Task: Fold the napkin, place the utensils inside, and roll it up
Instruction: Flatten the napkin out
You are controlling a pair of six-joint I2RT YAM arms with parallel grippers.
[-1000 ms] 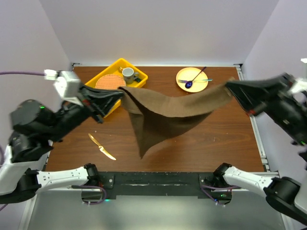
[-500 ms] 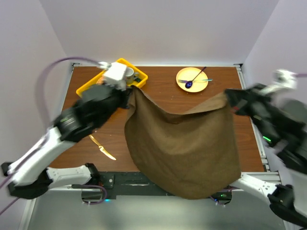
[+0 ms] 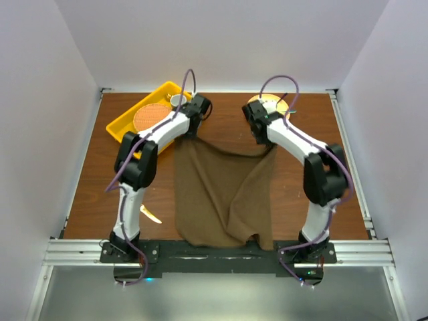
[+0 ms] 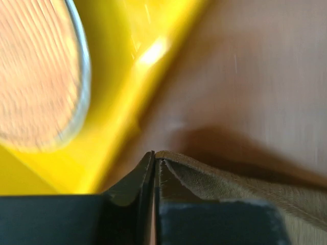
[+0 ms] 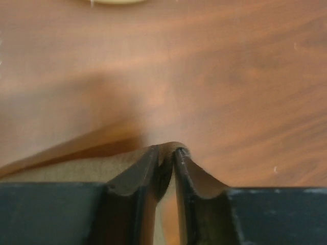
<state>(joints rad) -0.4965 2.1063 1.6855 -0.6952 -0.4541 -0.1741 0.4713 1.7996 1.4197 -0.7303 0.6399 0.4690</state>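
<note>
The olive-brown napkin (image 3: pixel 221 194) lies spread on the table, with its near edge at the front rail and a ridge down its right half. My left gripper (image 3: pixel 189 132) is shut on its far left corner (image 4: pixel 204 178), low over the wood beside the yellow tray. My right gripper (image 3: pixel 269 144) is at the far right corner; its jaws stand slightly apart and the cloth's edge (image 5: pixel 171 149) still sits between the tips. One gold utensil (image 3: pixel 151 216) shows beside the left arm, partly hidden by it.
The yellow tray (image 3: pixel 124 127) at the back left holds a round orange mat (image 3: pixel 152 115) and a cup (image 3: pixel 178 100). A yellow plate (image 3: pixel 274 101) sits behind the right arm, mostly hidden. Both arms stretch out over the table's sides.
The napkin hung in the air between both grippers; both arms have reached forward and lowered it onto the table, its far edge still held up. The right jaws have parted a little.
</note>
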